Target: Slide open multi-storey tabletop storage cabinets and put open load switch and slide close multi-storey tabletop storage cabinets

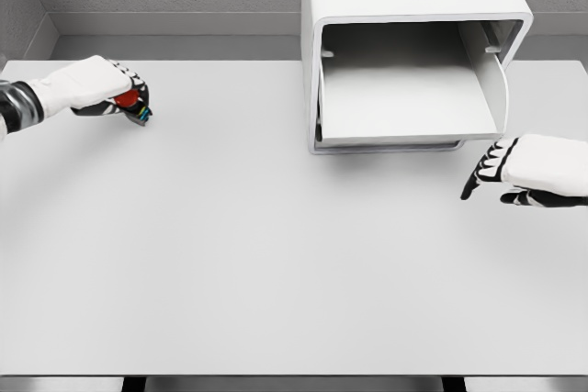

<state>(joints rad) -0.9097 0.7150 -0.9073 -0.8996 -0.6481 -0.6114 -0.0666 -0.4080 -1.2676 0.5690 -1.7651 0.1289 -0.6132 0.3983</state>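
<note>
White cabinet (pixel 409 52) drawer (pixel 409 103) open; seemingly red switch (pixel 131 103) far left.

- No text, label, brand, number or sign can be read anywhere in the head view.
- The white storage cabinet (pixel 413 52) shows plain faces with no marking.
- The drawer (pixel 409 98) pulled out of it is blank too.
- The small object with a red part (pixel 131 103) held at the left is too small to show any lettering; only patches of colour appear on it.
- The tabletop (pixel 276 254) carries no print.
</note>
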